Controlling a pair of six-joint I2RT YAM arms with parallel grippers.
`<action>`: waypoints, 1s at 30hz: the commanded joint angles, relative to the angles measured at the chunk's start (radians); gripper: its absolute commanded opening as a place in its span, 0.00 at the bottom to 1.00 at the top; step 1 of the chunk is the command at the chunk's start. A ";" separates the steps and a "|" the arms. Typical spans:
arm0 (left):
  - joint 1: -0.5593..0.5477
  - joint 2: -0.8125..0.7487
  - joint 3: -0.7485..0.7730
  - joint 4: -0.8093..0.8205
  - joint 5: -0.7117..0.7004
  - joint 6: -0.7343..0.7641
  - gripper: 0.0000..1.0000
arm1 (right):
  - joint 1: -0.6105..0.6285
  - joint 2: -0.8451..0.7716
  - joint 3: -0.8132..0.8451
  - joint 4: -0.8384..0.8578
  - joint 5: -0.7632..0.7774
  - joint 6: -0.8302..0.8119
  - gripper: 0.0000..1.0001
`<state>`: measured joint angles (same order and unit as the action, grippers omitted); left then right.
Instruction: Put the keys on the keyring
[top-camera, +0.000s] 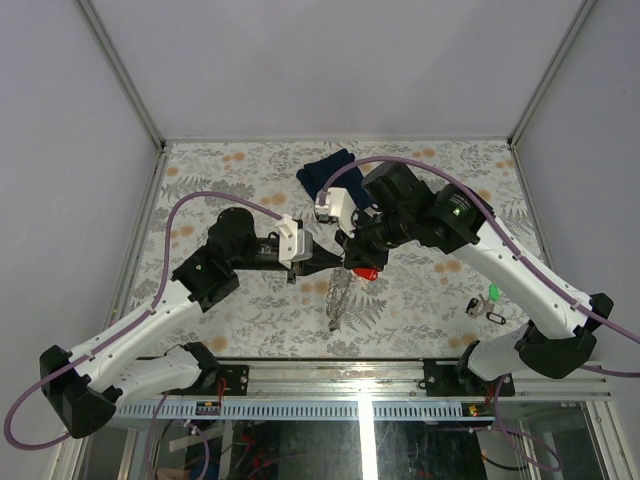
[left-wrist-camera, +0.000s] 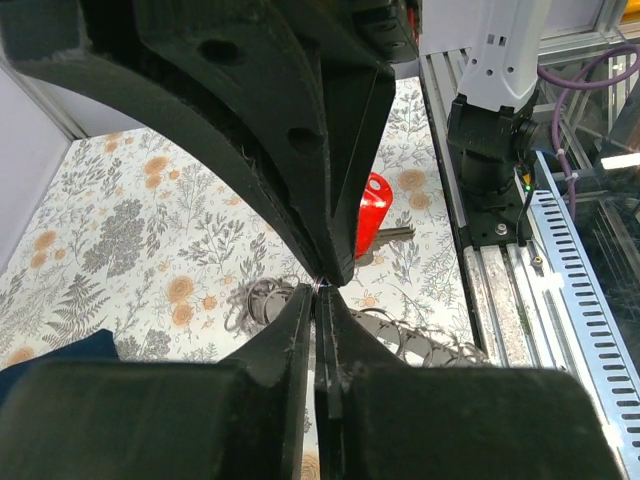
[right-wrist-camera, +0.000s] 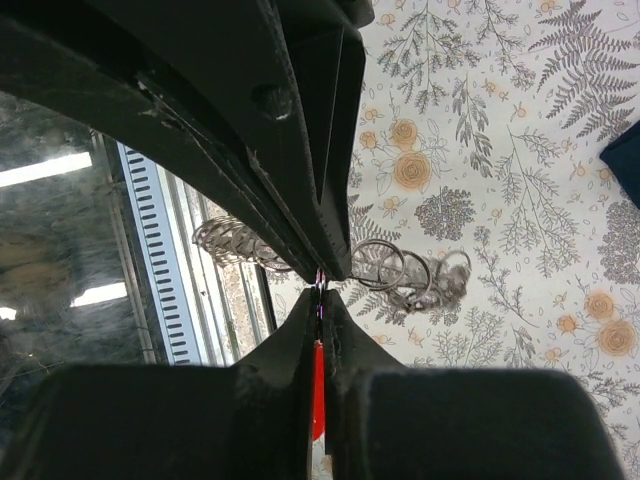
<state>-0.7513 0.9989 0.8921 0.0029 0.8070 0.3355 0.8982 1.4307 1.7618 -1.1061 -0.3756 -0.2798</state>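
Clearly both tools are pinched together on metal. The left gripper (left-wrist-camera: 320, 290) and the right gripper (right-wrist-camera: 320, 285) meet tip to tip above the middle of the table (top-camera: 430, 290), the left with its jaws pressed flat on a thin strand of the silvery keyring (top-camera: 338, 296), the right with its jaws on the red key. The rest of the coiled loop sags below them towards the near edge.

The red key (left-wrist-camera: 372, 215) sits between the right gripper's tips. I cannot tell whether it is on the wire yet.

To do this step well, I judge that the two grips should stay close together and level, so the strand and the key are lined up and the opening is not twisted. Only one gripper should let go at a time, or the loop will drop.

No box or tray is in view. The green key (top-camera: 493, 292) and the black-headed keys (top-camera: 496, 318) lie loose on the table, well apart to the right. A dark blue cloth (top-camera: 328, 170) lies at the far side.
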 joint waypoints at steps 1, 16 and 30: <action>-0.010 0.004 0.018 -0.032 0.050 -0.002 0.00 | -0.002 -0.064 0.012 0.113 0.037 0.007 0.00; -0.010 -0.055 -0.073 0.184 -0.036 -0.138 0.00 | -0.002 -0.248 -0.195 0.372 0.179 0.096 0.36; -0.005 -0.163 -0.368 0.879 -0.309 -0.491 0.00 | -0.230 -0.337 -0.343 0.644 -0.095 0.426 0.41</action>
<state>-0.7532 0.8631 0.5701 0.5060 0.6209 -0.0277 0.7067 1.1076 1.4464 -0.6010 -0.3012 0.0074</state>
